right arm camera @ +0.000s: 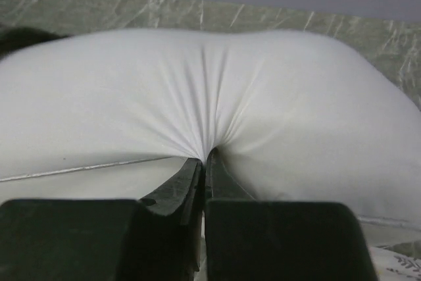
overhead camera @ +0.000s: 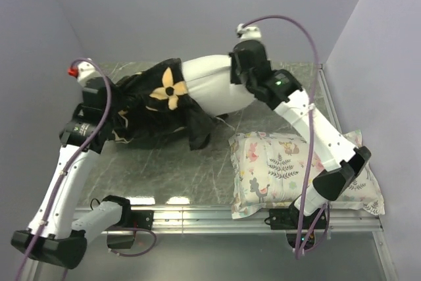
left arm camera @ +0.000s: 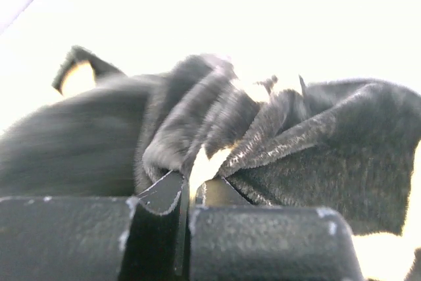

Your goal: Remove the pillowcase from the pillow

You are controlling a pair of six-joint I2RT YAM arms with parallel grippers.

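Note:
The black pillowcase (overhead camera: pixel 154 106) with a tan flower print lies bunched at the back left, covering the left part of the plain white pillow (overhead camera: pixel 214 83), whose right half is bare. My left gripper (left arm camera: pixel 194 182) is shut on a fold of the black pillowcase (left arm camera: pixel 289 156); in the top view the left gripper (overhead camera: pixel 108 113) is at the cover's left end. My right gripper (right arm camera: pixel 207 156) is shut on a pinch of the white pillow (right arm camera: pixel 197 90), with creases fanning out from the tips. Seen from above, the right gripper (overhead camera: pixel 242 74) is at the pillow's right end.
A smaller white pillow with pastel floral print (overhead camera: pixel 289 169) lies at the front right, under the right arm. The marbled table (overhead camera: pixel 177 169) ends in a metal rail (overhead camera: pixel 197 214) at the near edge. Grey walls close in the back and both sides.

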